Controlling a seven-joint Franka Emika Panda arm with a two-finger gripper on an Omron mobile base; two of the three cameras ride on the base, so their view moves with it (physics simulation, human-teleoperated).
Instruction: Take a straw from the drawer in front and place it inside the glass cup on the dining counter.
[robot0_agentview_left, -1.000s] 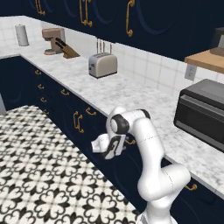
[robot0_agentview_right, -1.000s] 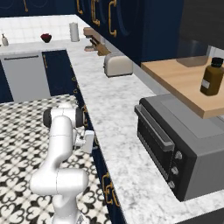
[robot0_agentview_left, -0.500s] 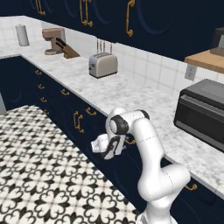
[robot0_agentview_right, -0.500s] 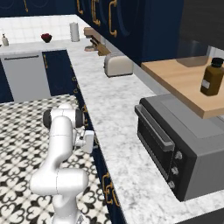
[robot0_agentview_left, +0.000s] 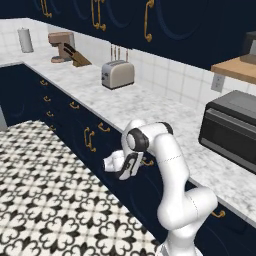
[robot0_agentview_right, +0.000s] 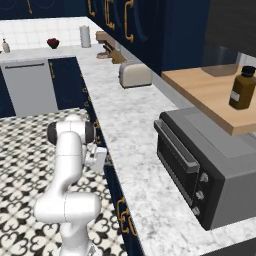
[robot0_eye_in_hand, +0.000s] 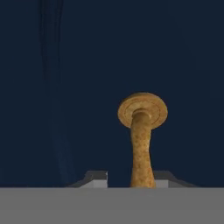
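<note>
My pincer (robot0_eye_in_hand: 124, 177) sits close against the navy drawer (robot0_eye_in_hand: 87, 65) — its 2 tips spread on either side of the brass handle (robot0_eye_in_hand: 142, 140), not yet clamped.

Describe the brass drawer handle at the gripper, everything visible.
The handle looks like textured, speckled brass: a curved bar rising from between the fingertips to a round, ringed mounting disc fixed flat on the navy drawer front. The drawer looks closed. The gripper straddles the bar; whether the fingers touch it cannot be told.
</note>
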